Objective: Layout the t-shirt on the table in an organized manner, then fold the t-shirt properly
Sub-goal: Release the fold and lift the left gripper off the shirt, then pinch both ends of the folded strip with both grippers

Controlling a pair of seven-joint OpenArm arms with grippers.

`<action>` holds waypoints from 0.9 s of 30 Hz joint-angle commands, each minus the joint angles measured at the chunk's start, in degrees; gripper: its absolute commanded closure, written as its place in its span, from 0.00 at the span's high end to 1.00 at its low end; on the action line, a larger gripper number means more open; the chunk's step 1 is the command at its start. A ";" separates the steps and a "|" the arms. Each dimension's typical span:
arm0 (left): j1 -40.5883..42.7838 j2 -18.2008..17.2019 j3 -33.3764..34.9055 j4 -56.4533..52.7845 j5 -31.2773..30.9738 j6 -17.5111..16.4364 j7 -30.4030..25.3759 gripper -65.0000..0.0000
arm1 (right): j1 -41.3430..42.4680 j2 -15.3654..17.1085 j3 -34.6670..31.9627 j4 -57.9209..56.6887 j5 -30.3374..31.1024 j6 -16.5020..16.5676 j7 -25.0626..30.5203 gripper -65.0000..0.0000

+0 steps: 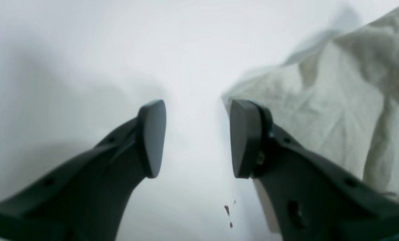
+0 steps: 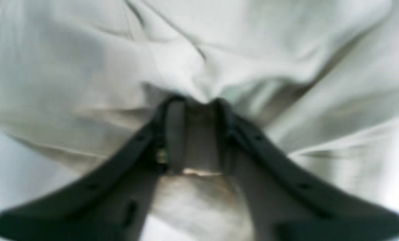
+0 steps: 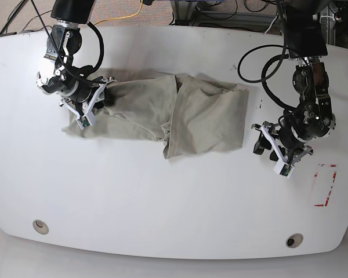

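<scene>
The pale sage t-shirt (image 3: 203,116) lies crumpled and partly doubled over on the white table (image 3: 162,202), left of centre. At the shirt's left end my right gripper (image 3: 101,95) is raised above the cloth. In the right wrist view that gripper (image 2: 197,103) is opening its fingers over a bunched fold of the t-shirt (image 2: 219,50). My left gripper (image 3: 262,146) sits just off the shirt's right edge. Its fingers stand open (image 1: 197,107) over bare table (image 1: 85,50) and hold nothing. The t-shirt (image 1: 336,100) edge lies beside the right-hand finger.
A red tape rectangle (image 3: 325,185) marks the table's right side, near the left arm. Two round metal grommets (image 3: 40,226) (image 3: 294,240) sit along the front edge. Small red specks (image 1: 226,210) dot the surface under the left gripper. Cables hang behind the table's far edge.
</scene>
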 commanded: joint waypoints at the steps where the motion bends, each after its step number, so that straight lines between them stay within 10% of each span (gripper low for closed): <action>1: -0.65 -0.14 -0.83 0.80 -1.15 -0.31 -2.39 0.44 | 1.81 -0.40 0.28 7.90 1.09 -0.05 -0.87 0.41; 11: 2.25 -0.14 -1.88 1.32 -1.24 -0.40 -4.24 0.44 | 4.18 -4.62 0.28 16.78 0.82 -0.05 -6.15 0.82; 27: 4.62 5.04 3.92 2.73 -0.89 -0.40 -4.50 0.44 | 10.77 -3.39 24.71 8.25 1.18 -0.05 -15.55 0.84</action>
